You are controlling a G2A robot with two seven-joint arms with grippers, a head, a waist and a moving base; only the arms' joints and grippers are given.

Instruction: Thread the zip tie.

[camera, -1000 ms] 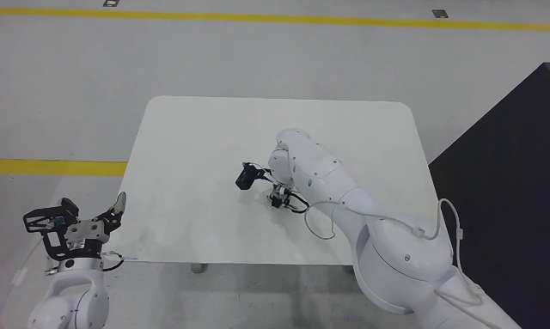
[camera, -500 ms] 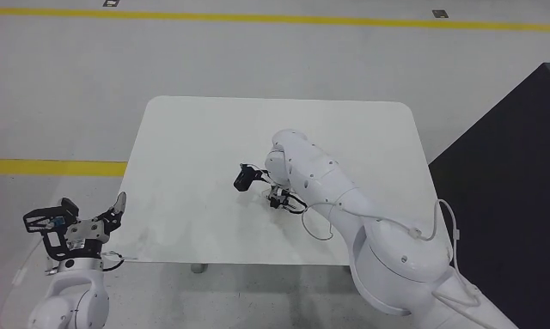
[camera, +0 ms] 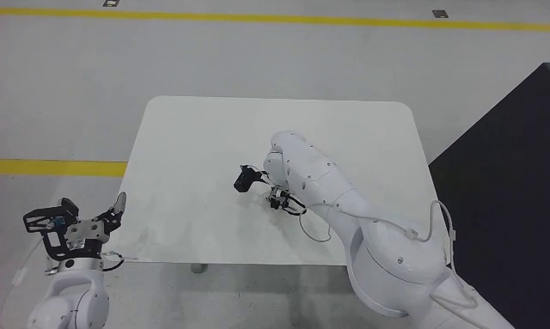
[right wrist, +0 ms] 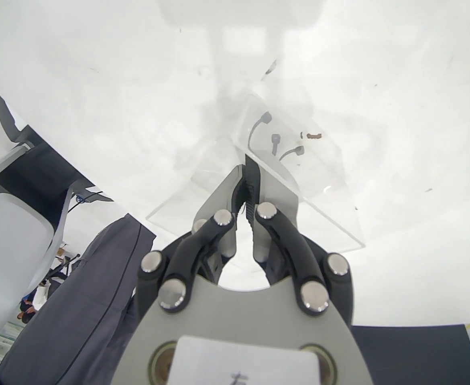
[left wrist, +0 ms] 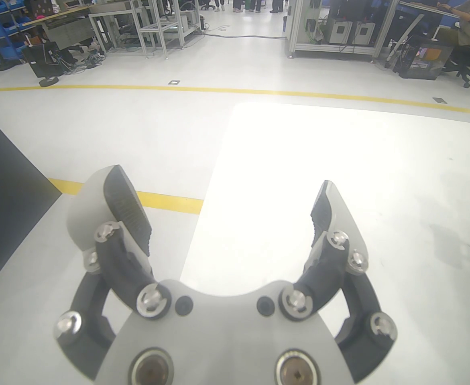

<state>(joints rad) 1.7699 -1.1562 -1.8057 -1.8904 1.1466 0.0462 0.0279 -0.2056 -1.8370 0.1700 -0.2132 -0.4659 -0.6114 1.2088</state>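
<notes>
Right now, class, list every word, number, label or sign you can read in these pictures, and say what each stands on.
No text can be read.
White label on the right gripper base: its dark mark is cut off at the frame edge.
Floor markers: too small to show any print.

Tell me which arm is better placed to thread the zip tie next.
Right, probably. The right pincer is shut at the clear plate, beside the grey zip ties. The left pincer hangs open, beyond the table edge.
</notes>
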